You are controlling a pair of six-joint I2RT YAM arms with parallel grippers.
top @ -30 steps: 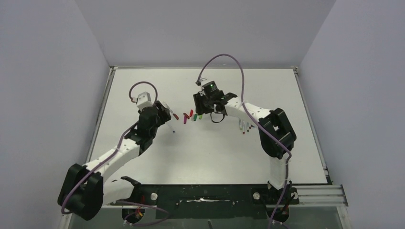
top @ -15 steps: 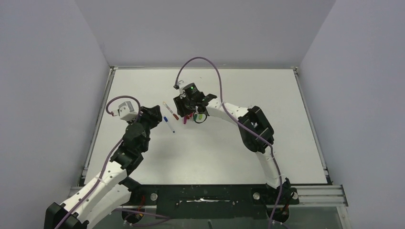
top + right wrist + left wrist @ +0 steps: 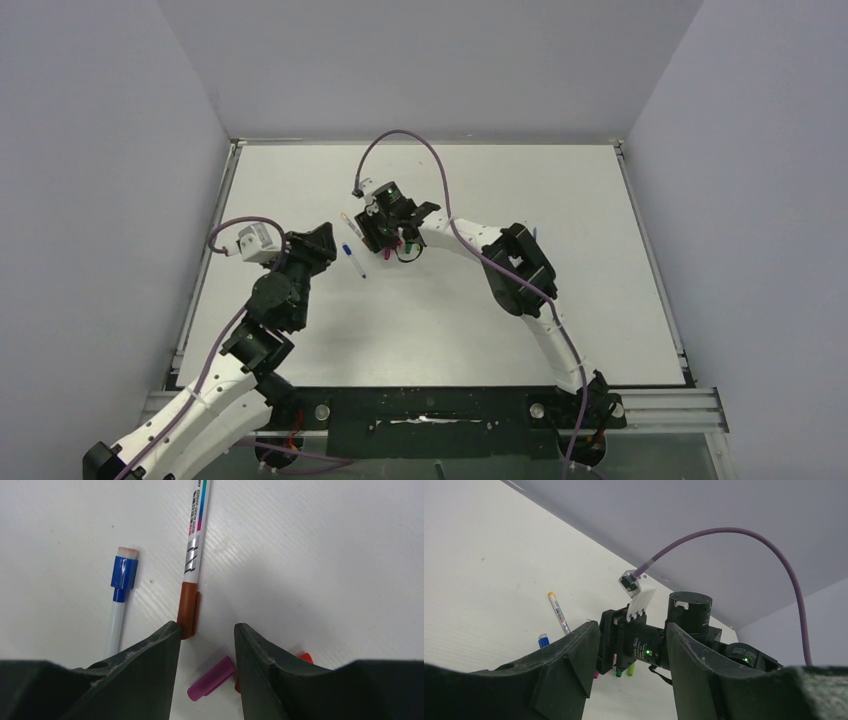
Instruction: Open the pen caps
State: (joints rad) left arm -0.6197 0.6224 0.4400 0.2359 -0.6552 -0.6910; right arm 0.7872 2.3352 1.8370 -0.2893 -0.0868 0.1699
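My right gripper [image 3: 207, 630] is open, low over the table, fingers pointing down. A white pen [image 3: 197, 535] with a brown cap [image 3: 189, 611] lies just ahead of its left finger. A loose purple cap [image 3: 211, 678] lies between the jaws, and a red cap [image 3: 304, 657] peeks out beside the right finger. A second pen with a blue collar [image 3: 122, 575] lies to the left. My left gripper [image 3: 631, 645] is open and empty, facing the right gripper [image 3: 385, 225] from the left [image 3: 315, 245]. Green [image 3: 619, 672] and lime [image 3: 630, 669] caps lie under the right gripper.
The two pens [image 3: 354, 258] lie between the grippers in the top view. The right arm [image 3: 515, 265] stretches across the table's middle. A raised rim [image 3: 222, 200] runs along the table's left edge; grey walls stand close behind and beside.
My right gripper has swung left over the loose caps toward the two pens. My left arm has pulled back to the left, leaving both pens uncovered on the table.
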